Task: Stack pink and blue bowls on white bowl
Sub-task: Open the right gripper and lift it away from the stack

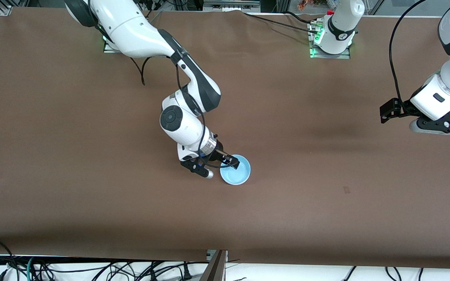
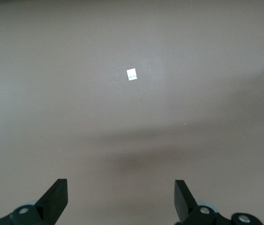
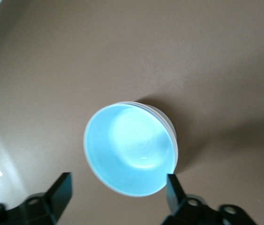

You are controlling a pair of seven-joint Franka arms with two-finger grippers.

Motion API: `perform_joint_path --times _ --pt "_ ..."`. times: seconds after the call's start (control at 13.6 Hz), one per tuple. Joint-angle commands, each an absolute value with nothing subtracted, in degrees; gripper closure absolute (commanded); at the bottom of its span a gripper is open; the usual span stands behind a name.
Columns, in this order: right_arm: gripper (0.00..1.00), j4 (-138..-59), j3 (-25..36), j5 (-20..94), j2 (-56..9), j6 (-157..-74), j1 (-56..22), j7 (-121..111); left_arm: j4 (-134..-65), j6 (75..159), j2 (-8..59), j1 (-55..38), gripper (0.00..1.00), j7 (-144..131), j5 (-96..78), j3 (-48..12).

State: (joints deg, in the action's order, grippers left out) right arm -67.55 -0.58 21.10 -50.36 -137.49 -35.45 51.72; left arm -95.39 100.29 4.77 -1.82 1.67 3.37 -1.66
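Blue bowl (image 1: 235, 171) sits mouth-up under the right gripper (image 1: 225, 164) — jaws spread; left gripper (image 2: 121, 199) waits, jaws open.

Brown-covered table (image 1: 326, 195), cables (image 1: 92, 269) along its near edge

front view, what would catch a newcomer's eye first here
The blue bowl stands out most: it sits near the middle of the brown table, apparently nested on other bowls, with thin rims showing beneath it in the right wrist view. The right gripper hangs open at its rim. The left gripper waits, open, over bare cloth at the left arm's end.
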Motion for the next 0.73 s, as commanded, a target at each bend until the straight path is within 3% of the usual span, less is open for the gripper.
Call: perform_joint_path --times 0.0,0.22,0.44,0.66 --pt "0.01 -66.5 0.8 19.9 -50.4 -135.9 -35.5 53.3 -95.9 99.8 3.7 -1.4 0.0 3.2 2.4 -1.9" --pt "0.01 -66.5 3.2 19.8 -49.2 -135.1 -35.4 52.9 -95.9 99.8 3.7 -1.4 0.0 3.2 2.4 -1.9" --pt "0.01 -66.5 8.3 19.9 -43.6 -122.0 -33.4 51.3 -95.9 99.8 3.7 -1.4 0.0 3.2 2.4 -1.9" --pt "0.01 -67.1 8.9 19.7 -34.5 -111.4 -28.5 43.2 -95.9 99.8 3.7 -1.4 0.0 3.1 2.3 -1.9"
